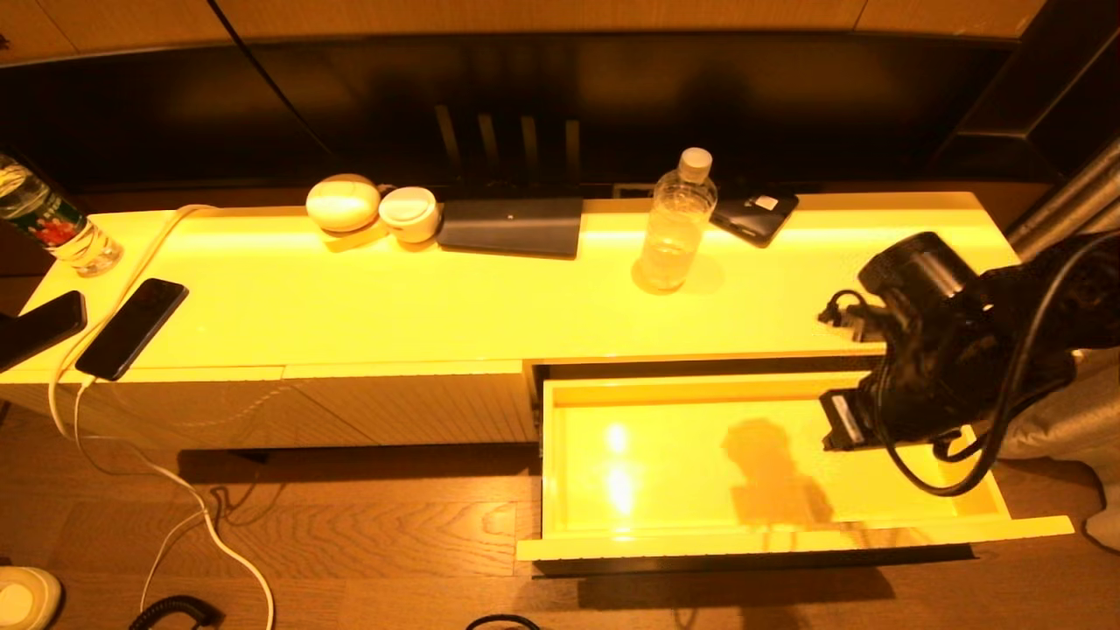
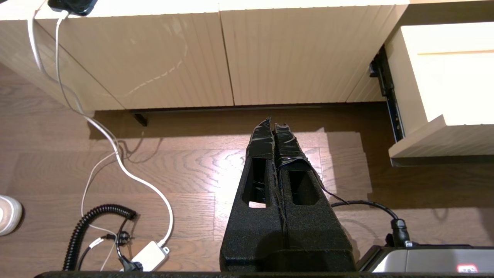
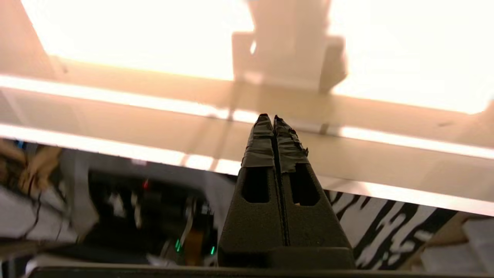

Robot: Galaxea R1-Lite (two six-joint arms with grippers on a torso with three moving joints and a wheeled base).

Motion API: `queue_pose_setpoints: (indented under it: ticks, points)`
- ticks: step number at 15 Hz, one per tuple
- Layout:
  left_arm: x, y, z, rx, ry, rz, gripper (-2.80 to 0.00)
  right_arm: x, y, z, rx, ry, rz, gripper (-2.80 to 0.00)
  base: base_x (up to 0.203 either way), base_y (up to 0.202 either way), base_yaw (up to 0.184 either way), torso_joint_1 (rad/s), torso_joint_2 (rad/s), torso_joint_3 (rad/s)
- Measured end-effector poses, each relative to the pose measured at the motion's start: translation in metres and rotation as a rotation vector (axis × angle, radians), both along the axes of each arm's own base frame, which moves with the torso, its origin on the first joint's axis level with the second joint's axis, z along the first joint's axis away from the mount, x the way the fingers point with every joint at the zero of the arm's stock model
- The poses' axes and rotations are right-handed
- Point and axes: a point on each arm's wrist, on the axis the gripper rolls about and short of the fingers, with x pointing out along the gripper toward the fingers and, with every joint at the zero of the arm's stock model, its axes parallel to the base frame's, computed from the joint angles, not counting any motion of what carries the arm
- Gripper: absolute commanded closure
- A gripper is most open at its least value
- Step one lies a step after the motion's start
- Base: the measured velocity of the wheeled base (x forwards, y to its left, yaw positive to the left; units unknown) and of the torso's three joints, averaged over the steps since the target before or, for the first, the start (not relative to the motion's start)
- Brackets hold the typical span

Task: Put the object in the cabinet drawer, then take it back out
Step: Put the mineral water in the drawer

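Cabinet drawer [image 1: 770, 534] stands pulled fully out at the right end of the long low cabinet [image 1: 350, 297], its glossy pale floor bare apart from reflections and the arm's shadow. The small clear water bottle [image 1: 675, 223] is upright on the cabinet top, white cap on, behind the drawer opening and well apart from it, just beside a dark phone-like slab [image 1: 754, 215] near the back edge. Right gripper [image 3: 273, 120] is above the right end of the drawer, fingers pressed together with nothing between them, tips aimed at the drawer's front rail; in the head view the arm's dark bulk hides the tips. Left gripper [image 2: 273, 125] hangs low over the wooden floor [image 2: 185, 170] in front of the ribbed cabinet doors [image 2: 193, 58], left of the drawer, fingers also pressed together, nothing held. On the cabinet top further left: a dark flat pad [image 1: 512, 226], two pale round objects [image 1: 343, 202], two phones [image 1: 131, 328], and a labelled bottle [image 1: 48, 219] at the far left corner. A white cable [image 2: 115, 154] trails down to the floor.
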Motion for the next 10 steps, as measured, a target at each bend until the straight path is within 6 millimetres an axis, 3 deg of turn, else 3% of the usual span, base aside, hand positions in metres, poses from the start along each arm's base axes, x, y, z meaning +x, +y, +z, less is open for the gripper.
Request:
queue_pose_setpoints:
  ticks: [3, 5, 8, 10]
  points:
    - [0.000, 0.000, 0.000, 0.000, 0.001, -0.001, 0.00, -0.024, -0.012, 0.042, -0.009, -0.211, -0.001, 0.00, 0.000, 0.000, 0.000, 0.000, 0.00, 0.000]
    - [0.000, 0.000, 0.000, 0.000, 0.000, 0.000, 0.00, -0.041, -0.017, 0.055, -0.040, -0.351, 0.063, 0.00, 0.000, 0.000, 0.000, 0.000, 0.00, 0.000]
    - [0.000, 0.000, 0.000, 0.000, 0.000, 0.000, 0.00, -0.052, -0.012, 0.043, -0.089, -0.540, 0.175, 0.00, 0.000, 0.000, 0.000, 0.000, 0.00, 0.000]
    - [0.000, 0.000, 0.000, 0.000, 0.000, 0.000, 0.00, -0.051, 0.004, 0.030, -0.099, -0.665, 0.245, 0.00, 0.000, 0.000, 0.000, 0.000, 0.00, 0.000]
